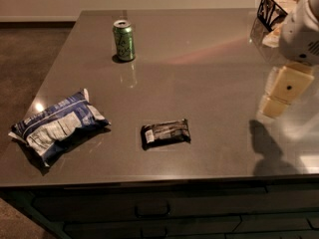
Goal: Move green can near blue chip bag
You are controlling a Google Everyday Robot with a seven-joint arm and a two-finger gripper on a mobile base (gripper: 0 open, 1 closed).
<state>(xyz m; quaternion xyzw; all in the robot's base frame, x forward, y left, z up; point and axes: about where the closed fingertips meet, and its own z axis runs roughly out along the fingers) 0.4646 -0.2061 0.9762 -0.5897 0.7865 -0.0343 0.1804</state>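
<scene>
The green can (123, 40) stands upright on the far left part of the grey table (199, 73). The blue chip bag (59, 125) lies flat near the table's front left corner, well apart from the can. My gripper (280, 92) hangs over the right side of the table on its white arm (303, 30). It is far from both the can and the bag and holds nothing that I can see.
A small black-and-grey wrapped packet (165, 133) lies near the front middle of the table. A black wire basket (277, 7) with pale items stands at the far right corner. Drawers (152, 210) run under the table's front edge.
</scene>
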